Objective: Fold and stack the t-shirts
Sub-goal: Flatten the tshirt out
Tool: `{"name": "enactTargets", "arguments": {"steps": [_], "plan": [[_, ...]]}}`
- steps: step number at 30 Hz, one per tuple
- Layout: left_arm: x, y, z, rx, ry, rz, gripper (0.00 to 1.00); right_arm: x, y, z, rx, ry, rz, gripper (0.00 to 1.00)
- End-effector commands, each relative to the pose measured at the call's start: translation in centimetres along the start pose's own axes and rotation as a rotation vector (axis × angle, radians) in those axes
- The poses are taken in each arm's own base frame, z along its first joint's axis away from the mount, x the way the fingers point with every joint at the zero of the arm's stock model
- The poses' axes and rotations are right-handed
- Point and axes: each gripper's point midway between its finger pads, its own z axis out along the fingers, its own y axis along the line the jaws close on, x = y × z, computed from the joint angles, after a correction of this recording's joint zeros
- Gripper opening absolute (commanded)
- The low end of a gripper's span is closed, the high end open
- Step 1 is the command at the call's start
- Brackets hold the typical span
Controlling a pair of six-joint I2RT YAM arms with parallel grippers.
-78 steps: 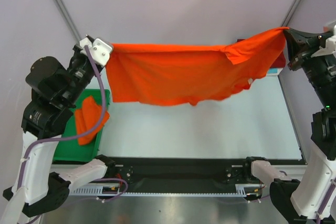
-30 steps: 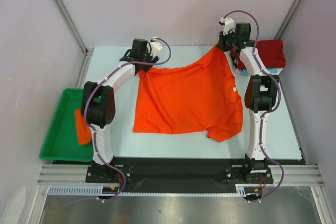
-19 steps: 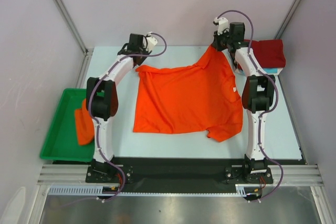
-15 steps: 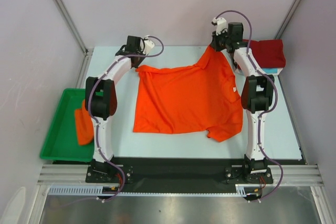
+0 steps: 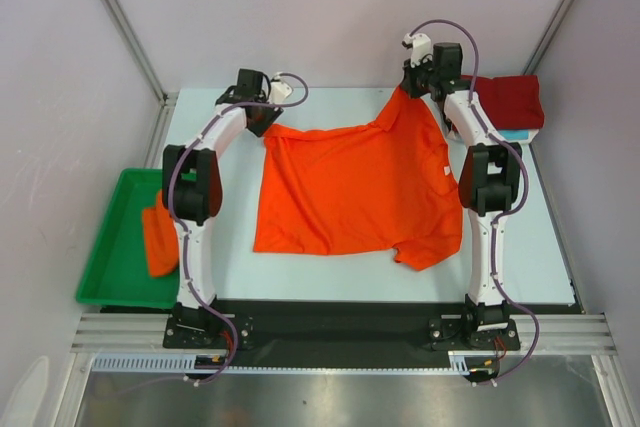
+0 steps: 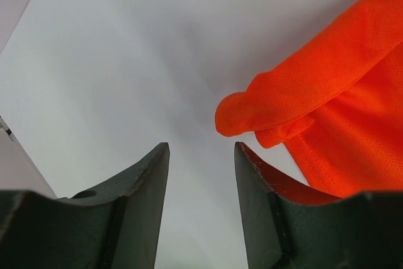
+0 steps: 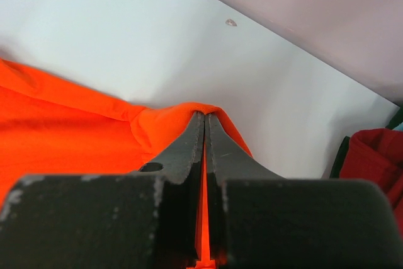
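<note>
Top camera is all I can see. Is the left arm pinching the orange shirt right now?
Observer: No. The left wrist view shows the left arm's jaws standing open, with only bare table in the gap. The rolled edge of the orange t-shirt lies ahead and to the right, not between them.
Operator: What about the other arm? From up here its tip just looks like it sits on the cloth.
Observer: The right arm's jaws are shut on it. The right wrist view shows a thin line of orange cloth squeezed between them, and the fabric rises in a small peak at their tips.
</note>
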Motion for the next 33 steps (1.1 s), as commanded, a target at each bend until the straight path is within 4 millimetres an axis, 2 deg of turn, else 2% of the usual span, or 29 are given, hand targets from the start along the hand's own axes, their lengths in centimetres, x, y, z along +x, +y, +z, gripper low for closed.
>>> {"name": "enactTargets", "arguments": {"steps": [1,4,6,13,22,33], "plan": [[-0.5,-0.3,-0.1,0.039,-0.009,0.018,0.5,-3.5,-0.4,-0.8,0.034,-0.078,-0.043,0.0],[-0.6,-1.1,-0.2,0.079,-0.02,0.016,0.4,-3.6,-0.6,-0.9,0.039,-0.08,-0.045,0.0],[-0.4,-1.4,-0.3,0.089,-0.018,0.013,0.37,-3.5,-0.4,-0.8,0.037,-0.079,-0.043,0.0],[-0.1,-1.4,0.1,0.089,-0.009,0.01,0.4,-3.3,-0.4,-0.5,0.035,-0.076,-0.04,0.0],[1.0,-2.2,2.0,0.117,0.035,0.02,0.4,-3.1,-0.5,-0.4,0.044,-0.073,-0.047,0.0],[-0.5,-0.7,3.3,0.064,0.009,0.008,0.38,-3.2,-0.6,-0.4,0.054,-0.073,-0.051,0.0]]}}
